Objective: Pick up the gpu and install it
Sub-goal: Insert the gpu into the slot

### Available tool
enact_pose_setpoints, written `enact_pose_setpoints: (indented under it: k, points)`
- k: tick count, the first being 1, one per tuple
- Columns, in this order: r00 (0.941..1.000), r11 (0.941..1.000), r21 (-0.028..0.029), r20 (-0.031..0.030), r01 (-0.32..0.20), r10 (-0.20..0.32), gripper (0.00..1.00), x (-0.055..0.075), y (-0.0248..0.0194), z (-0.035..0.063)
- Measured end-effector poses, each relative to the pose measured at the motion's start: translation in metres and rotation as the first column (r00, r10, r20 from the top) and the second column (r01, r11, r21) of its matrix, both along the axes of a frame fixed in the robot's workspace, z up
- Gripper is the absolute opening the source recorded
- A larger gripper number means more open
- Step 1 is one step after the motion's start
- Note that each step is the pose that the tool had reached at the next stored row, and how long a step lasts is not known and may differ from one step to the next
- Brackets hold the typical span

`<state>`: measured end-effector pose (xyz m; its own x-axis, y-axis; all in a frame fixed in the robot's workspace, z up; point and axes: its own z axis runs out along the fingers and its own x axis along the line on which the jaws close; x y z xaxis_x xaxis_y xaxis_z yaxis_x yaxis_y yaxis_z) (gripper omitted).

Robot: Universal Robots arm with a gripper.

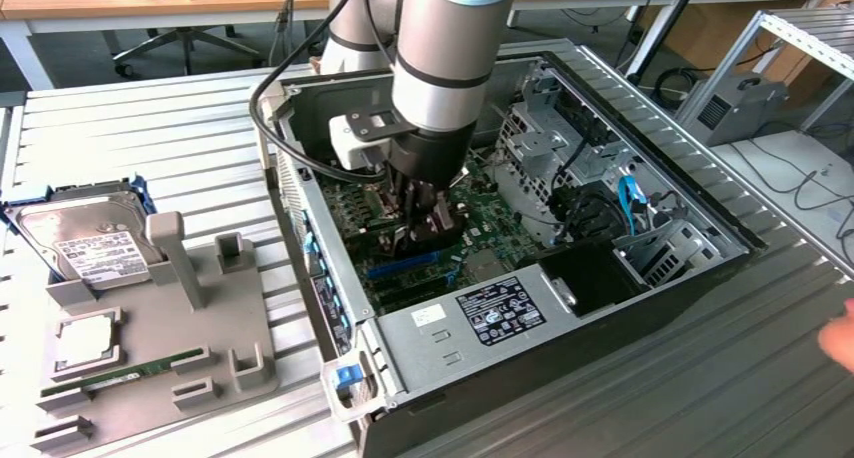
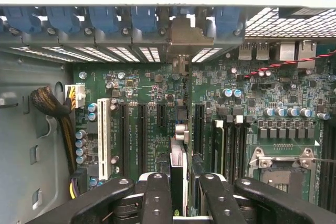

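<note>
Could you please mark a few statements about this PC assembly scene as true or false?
1. The gripper is inside the open case. True.
2. The gpu lies on the tray. False: it is held edge-on between the fingers, over the motherboard slots.
3. A hard drive sits at the exterior view's left, outside the case. True.
4. A cooler covers the CPU socket. False: no cooler sits on the socket.
</note>
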<state>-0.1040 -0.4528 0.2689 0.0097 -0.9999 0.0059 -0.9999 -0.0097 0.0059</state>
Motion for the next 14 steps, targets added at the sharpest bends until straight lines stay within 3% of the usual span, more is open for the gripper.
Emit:
enact_pose_setpoints:
  k: [14]
  points:
    - [1.0, 1.0, -0.0019, -0.0001, 0.0, 0.0, 0.26, 0.0, 0.0, -0.0062]
